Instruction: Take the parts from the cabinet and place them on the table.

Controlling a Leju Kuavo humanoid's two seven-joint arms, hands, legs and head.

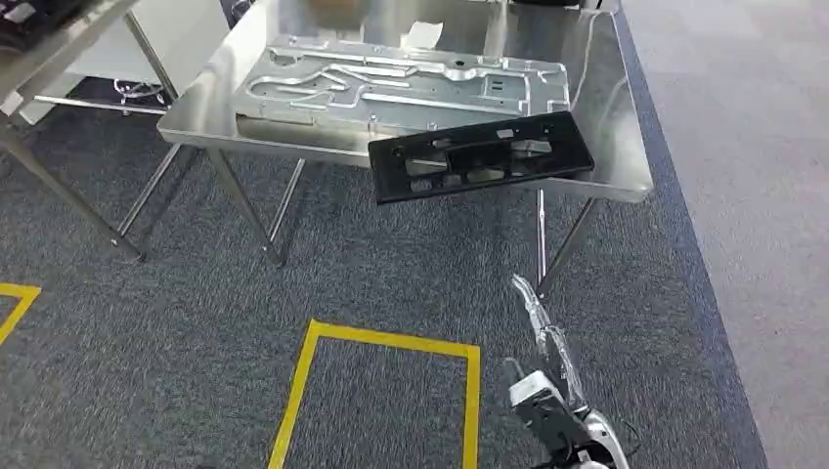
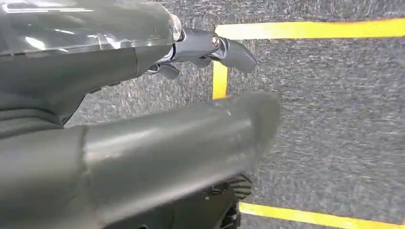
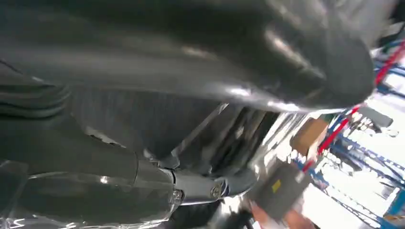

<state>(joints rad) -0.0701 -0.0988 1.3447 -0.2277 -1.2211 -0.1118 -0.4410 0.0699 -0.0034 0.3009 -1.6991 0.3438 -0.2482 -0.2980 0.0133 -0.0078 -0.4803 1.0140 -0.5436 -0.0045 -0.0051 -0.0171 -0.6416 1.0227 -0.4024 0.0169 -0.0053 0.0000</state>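
Steel table [image 1: 626, 147] up ahead in head view; large silver sheet-metal part [image 1: 391, 88] lies flat on it, spanning most of the near half, its near edge just beside the table's near edge. Black plastic part [image 1: 481, 156] rests tilted on the silver part's near right corner; its near long edge overhangs the table's near edge, its right end sits close to the near right corner. White slip of paper [image 1: 422, 35] lies toward the far edge, behind the silver part. Grey carpet floor [image 1: 196, 322] below, with yellow tape rectangle [image 1: 381, 340] marked on it.

Right arm [image 1: 557, 391] enters from bottom right of head view, low, well short of the table; right robot hand [image 3: 200, 188] is seen close and blurred in its wrist view; it's released. Left robot hand [image 2: 143, 143] hangs over the carpet and yellow tape in its wrist view; thumb and fingers [image 2: 224, 50] apart, nothing in it, so released.
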